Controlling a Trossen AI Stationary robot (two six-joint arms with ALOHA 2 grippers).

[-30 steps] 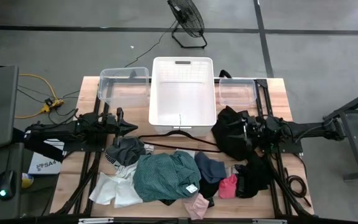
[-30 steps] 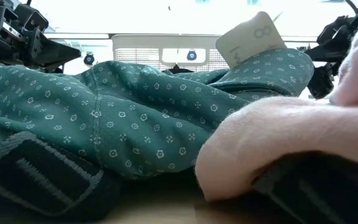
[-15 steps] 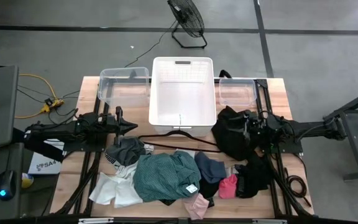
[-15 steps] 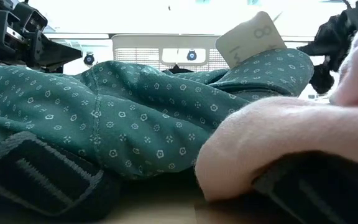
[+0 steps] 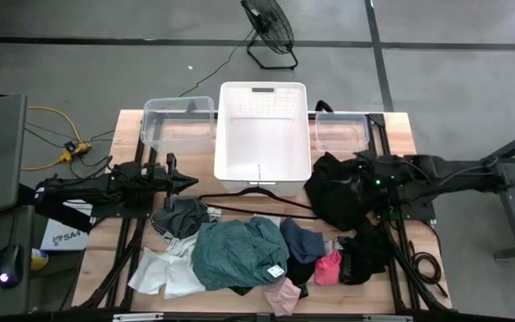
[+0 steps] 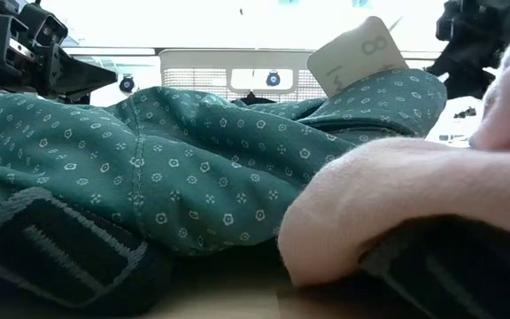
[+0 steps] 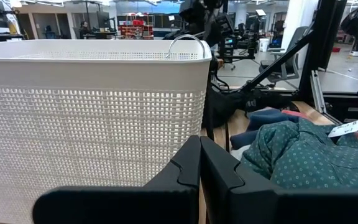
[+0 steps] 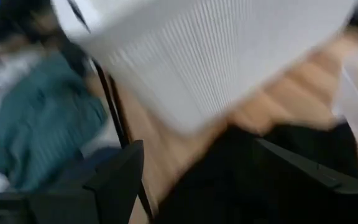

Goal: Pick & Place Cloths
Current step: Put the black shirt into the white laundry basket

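Observation:
Cloths lie heaped across the table's near half: a large teal-green patterned one (image 5: 238, 252), grey (image 5: 179, 215), white (image 5: 164, 273), navy (image 5: 302, 240), bright pink (image 5: 329, 266) and pale pink (image 5: 284, 293) pieces. A black cloth (image 5: 333, 192) lies bunched right of the basket, another black one (image 5: 365, 252) nearer. My right gripper (image 5: 358, 179) hangs open above the first black cloth, its fingers (image 8: 114, 180) slanting down and apart, with nothing between them. My left gripper (image 5: 190, 183) is shut and level at the left, near the basket's front left corner, holding nothing.
A white perforated basket (image 5: 262, 139) stands at the far middle, flanked by two clear bins (image 5: 177, 125) (image 5: 341, 132). A thin black wire hanger (image 5: 253, 199) lies in front of the basket. A coiled cable (image 5: 427, 266) lies near the right edge.
My right gripper has risen above the black cloth and tipped from level to slanting downward, its fingers staying open.

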